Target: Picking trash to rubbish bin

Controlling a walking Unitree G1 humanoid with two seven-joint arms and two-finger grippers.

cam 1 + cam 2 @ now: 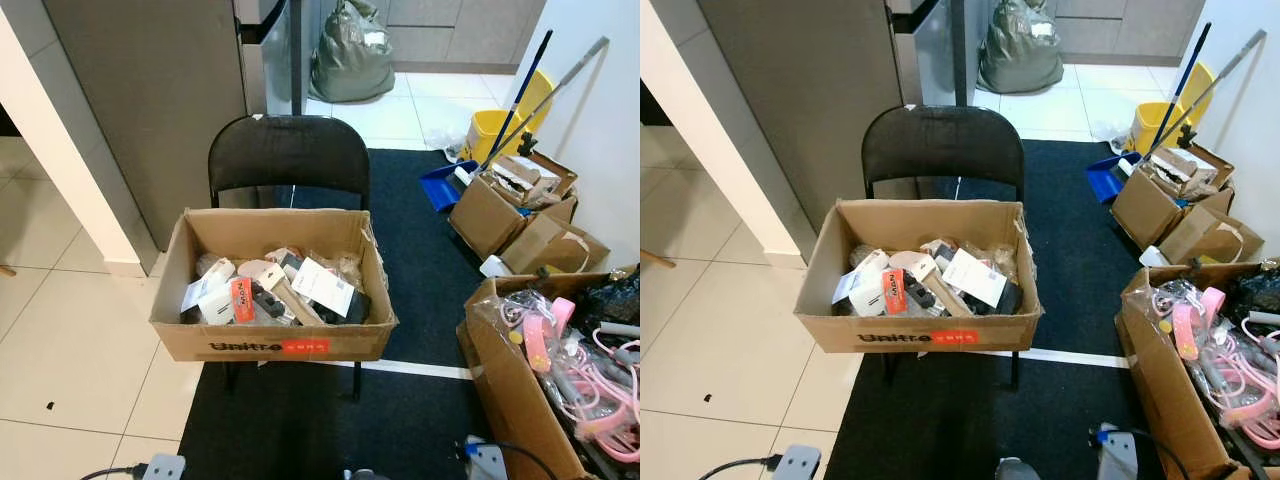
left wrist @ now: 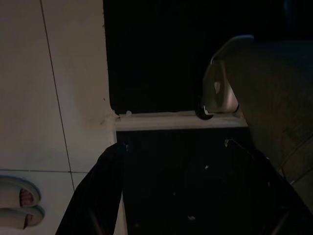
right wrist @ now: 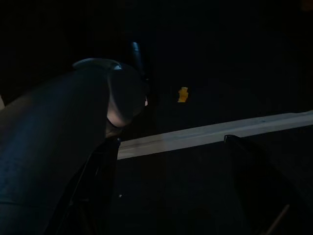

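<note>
Both grippers hang low at the robot's sides over the dark mat [image 1: 300,420], moving. Seen through the left wrist camera, the left gripper [image 2: 188,196] has its two black fingers standing well apart with nothing between them, pointing down at the mat's pale edge strip and the cream floor tiles [image 2: 49,98]; a person's sandalled toes [image 2: 19,205] rest on the tile nearby. The right gripper [image 3: 171,191] is likewise spread and empty in a very dark wrist view, above the same pale strip, with a small yellow scrap [image 3: 183,94] lying on the mat beyond it; this may be a piece of trash, though it is too small to identify. Further out, a corrugated cardboard box [image 1: 200,335] printed with a brand name sits on the seat of a black folding chair [image 1: 288,150], presumably raised to reaching height. It is part-filled with loose packaging: paper slips, a red-and-white carton, dark plastic items. To the right, an open carton [image 1: 500,370] holds glossy pink plastic parts and tubing, and more flapped cartons [image 1: 515,215] stand near a yellow mop bucket [image 1: 490,125]. A full grey sack [image 1: 352,55] slumps on the tiles at the back. No rubbish bin can be identified with certainty; judged so, the task has not yet started.
</note>
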